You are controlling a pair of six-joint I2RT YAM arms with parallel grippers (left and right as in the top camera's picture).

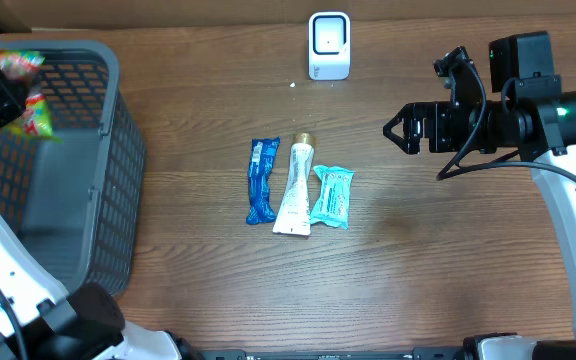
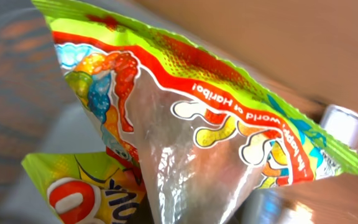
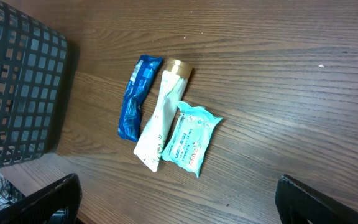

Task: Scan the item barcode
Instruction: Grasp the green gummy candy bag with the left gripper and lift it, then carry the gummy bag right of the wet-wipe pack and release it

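While the left hand gripped the candy bag above the basket at the far left, the right hand hung wide open over the table, right of the scanner.

On the brown wooden table, three things lie close together in the middle. The blue plastic packet is on the left, the white squeeze tube with a gold cap is in between, and the teal wipes pack is on the right. Behind them, well apart, stands the small white box scanner. The grey plastic mesh basket sits far left. The green and red plastic candy bag hangs over its back left part.
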